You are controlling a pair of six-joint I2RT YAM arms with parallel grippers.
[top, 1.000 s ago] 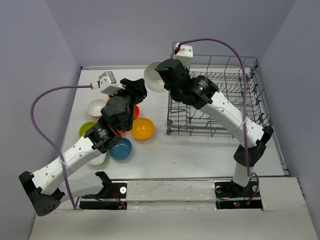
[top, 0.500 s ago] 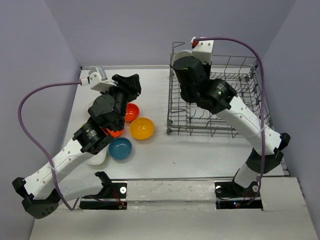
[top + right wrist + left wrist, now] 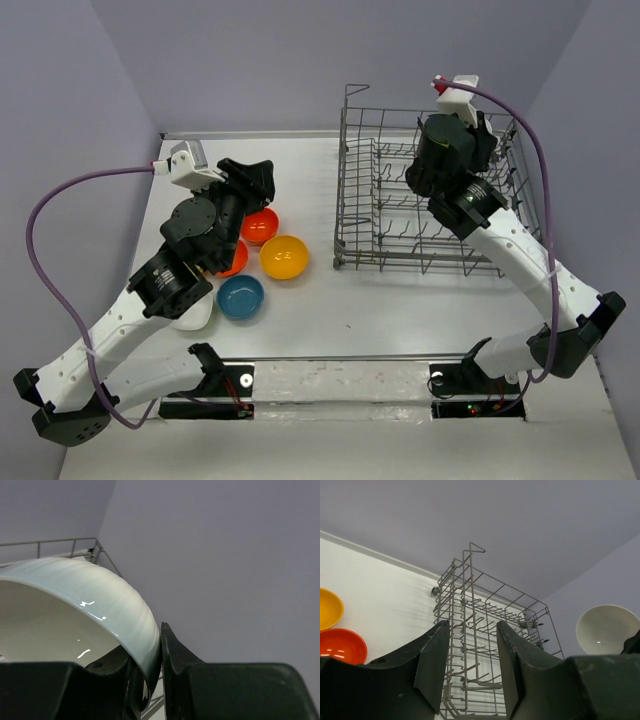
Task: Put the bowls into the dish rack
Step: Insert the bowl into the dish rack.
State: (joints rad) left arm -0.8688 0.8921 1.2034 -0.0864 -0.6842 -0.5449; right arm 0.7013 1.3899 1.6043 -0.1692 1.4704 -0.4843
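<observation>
Step in hand: by my reading, carrying the white bowl [image 3: 75, 610] to a slot in the dish rack [image 3: 342, 190].
Right claw [image 3: 150, 655]: nearly closed, pinching the white bowl's rim, one finger inside the bowl and one outside.
Where the bowl was: up in the air at the rack's far right, clear of the wires as the left wrist view showed; from above, the wrist hid it.
How to do it well: the bowl probably wanted tipping on edge and lowering between two rows of tines. Letting go should wait until the rim rested on the wires. The grip was thin, so a slow descent would guard against a slip.
Right arm pose: reaching from its near-right base far over the rack, wrist high above the far right corner.
Left claw [image 3: 472, 630]: about half open, holding nothing; the rack showed through the gap.
Left arm pose: stretched from the near left, wrist raised over the bowl cluster, fingers aimed towards the rack.
Bowls on the bench [image 3: 400, 310]: red-orange bowl [image 3: 262, 226], orange-yellow bowl [image 3: 284, 257] and blue bowl [image 3: 241, 297] lay close together left of the rack; others sat partly under the arm.
</observation>
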